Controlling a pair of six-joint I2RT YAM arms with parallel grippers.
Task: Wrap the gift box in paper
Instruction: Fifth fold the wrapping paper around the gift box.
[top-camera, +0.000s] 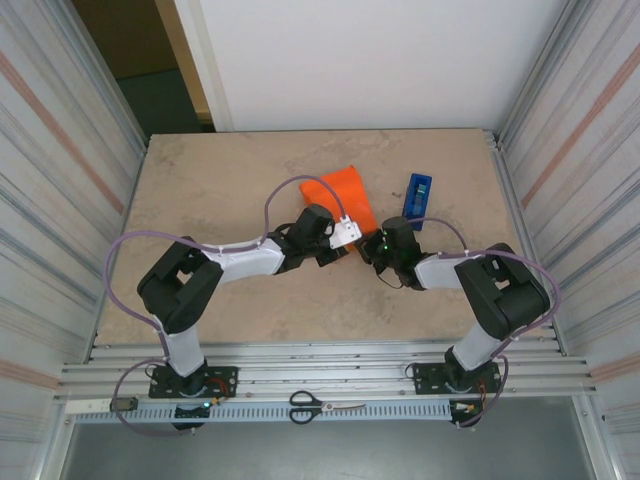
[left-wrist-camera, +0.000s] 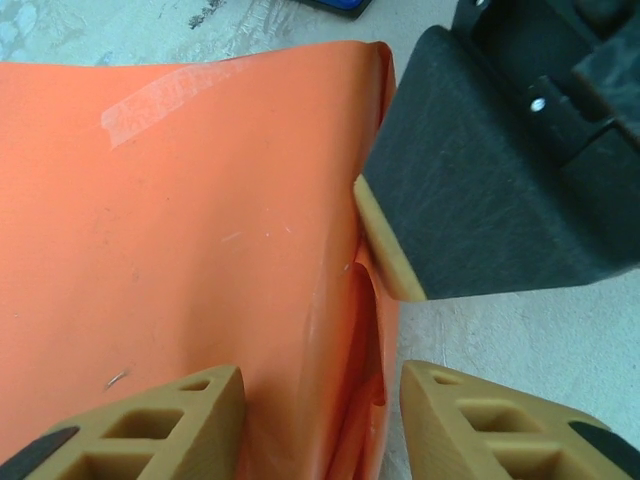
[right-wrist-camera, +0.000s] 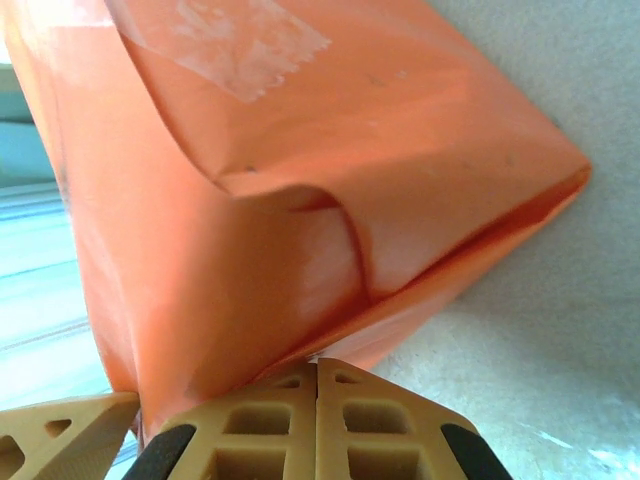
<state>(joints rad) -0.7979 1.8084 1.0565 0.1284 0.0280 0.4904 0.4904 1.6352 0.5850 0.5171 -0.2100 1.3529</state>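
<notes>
Trouble spotting the small square gift box: it is hidden, with the thin sheet of plain orange paper (top-camera: 335, 190) folded over everything at mid-table. From overhead, both wrists also cover the sheet's near edge.

Now the left gripper (left-wrist-camera: 320, 375): it stands wide apart, tan lattice fingers (left-wrist-camera: 190, 420) straddling the paper's folded right edge. One finger is over the sheet, the other over bare table.

Over to the right gripper (right-wrist-camera: 318, 370): its tan fingers are pressed flush together, tips against the paper's lower fold. Whether a sliver is nipped between them, I cannot tell. From the left wrist, its black finger's tan pad (left-wrist-camera: 385, 240) touches that same folded edge.

Black-handled scissors (top-camera: 325, 405) lie on the near rail between the arm bases. A strip of clear tape (left-wrist-camera: 170, 100) crosses the paper's top face. Farther right, near the paper but apart from it, sits the narrow blue tape dispenser (top-camera: 417, 198).
</notes>
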